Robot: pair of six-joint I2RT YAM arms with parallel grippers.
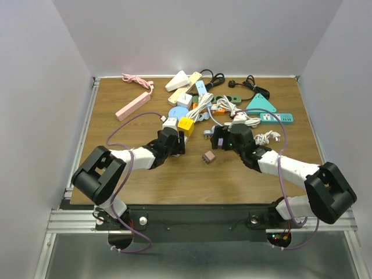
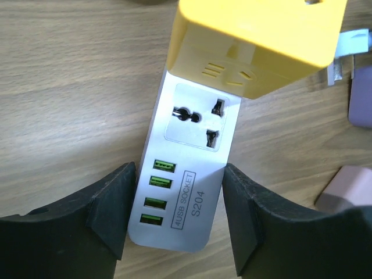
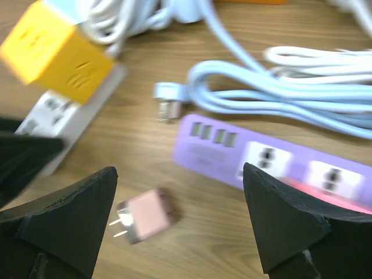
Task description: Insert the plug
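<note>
A small pink plug [image 3: 145,215] with two metal prongs lies flat on the table between my right gripper's [image 3: 178,174] wide-open fingers, touching neither; it also shows in the top view [image 1: 208,157]. My left gripper [image 2: 178,192] is open around a white socket strip [image 2: 186,174] marked "4USB SOCKET S204", which has one free universal socket [image 2: 197,119] and several green USB ports. A yellow cube adapter [image 2: 256,40] sits on the strip's far end. In the top view the left gripper [image 1: 174,141] and the right gripper [image 1: 219,138] face each other at mid-table.
A purple power strip [image 3: 261,157] lies just beyond the pink plug, with a pale blue cable and plug [image 3: 168,107] behind it. Several more strips, adapters and coiled cables crowd the back of the table [image 1: 226,104]. A pink strip [image 1: 132,106] lies at the back left.
</note>
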